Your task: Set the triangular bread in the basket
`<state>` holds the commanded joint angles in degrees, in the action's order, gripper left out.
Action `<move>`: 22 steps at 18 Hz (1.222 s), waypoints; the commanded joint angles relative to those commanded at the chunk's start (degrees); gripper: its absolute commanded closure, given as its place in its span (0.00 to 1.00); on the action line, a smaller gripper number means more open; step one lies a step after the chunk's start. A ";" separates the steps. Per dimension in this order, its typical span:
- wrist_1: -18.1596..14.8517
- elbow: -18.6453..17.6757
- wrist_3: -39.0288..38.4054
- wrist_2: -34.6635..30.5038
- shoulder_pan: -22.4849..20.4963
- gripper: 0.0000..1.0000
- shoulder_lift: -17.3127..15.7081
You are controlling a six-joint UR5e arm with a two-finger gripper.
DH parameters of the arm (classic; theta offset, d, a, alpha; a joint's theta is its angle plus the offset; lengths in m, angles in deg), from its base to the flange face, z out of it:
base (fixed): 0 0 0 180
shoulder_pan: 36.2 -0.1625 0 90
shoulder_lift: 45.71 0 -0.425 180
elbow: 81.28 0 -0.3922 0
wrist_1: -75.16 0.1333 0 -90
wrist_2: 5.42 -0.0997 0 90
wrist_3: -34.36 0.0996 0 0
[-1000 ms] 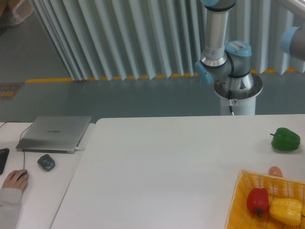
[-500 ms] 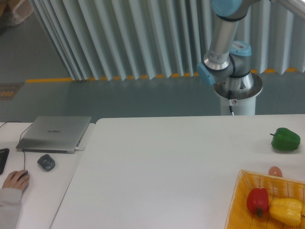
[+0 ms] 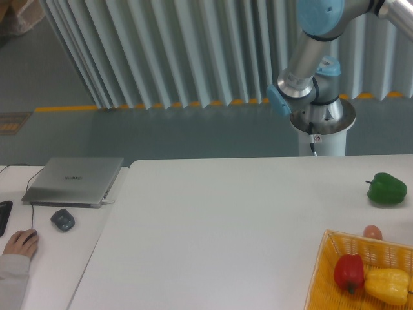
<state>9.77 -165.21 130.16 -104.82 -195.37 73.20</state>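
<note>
At the far left edge of the frame a person's hand (image 3: 21, 242) is resting on a mouse, with a closed grey laptop (image 3: 74, 180) lying just above it and a small dark object (image 3: 62, 220) sitting beside the laptop. Moving right, the wide white surface (image 3: 219, 226) is stretching across the middle with nothing on it that looks like bread. Up at the top right, the robot arm (image 3: 308, 51) is leaning over its round base (image 3: 321, 123), but its hand is lying out of the frame, so I cannot tell whether the fingers are apart or together. Further right, a green pepper (image 3: 386, 188) is sitting alone near the surface's edge. Down in the lower right corner, the basket (image 3: 329, 271) is holding a red pepper (image 3: 349, 272) and a yellow pepper (image 3: 387, 286), with a small orange-pink thing (image 3: 372, 232) peeking just behind its rim. No triangular bread is showing anywhere, in the basket or on the surface, so I judge that the task is not visibly done.
</note>
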 joint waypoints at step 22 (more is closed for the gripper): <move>-9.99 -0.26 -1.30 4.90 0.61 1.00 -11.84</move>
<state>-0.22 -165.47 128.86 -99.92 -194.76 61.36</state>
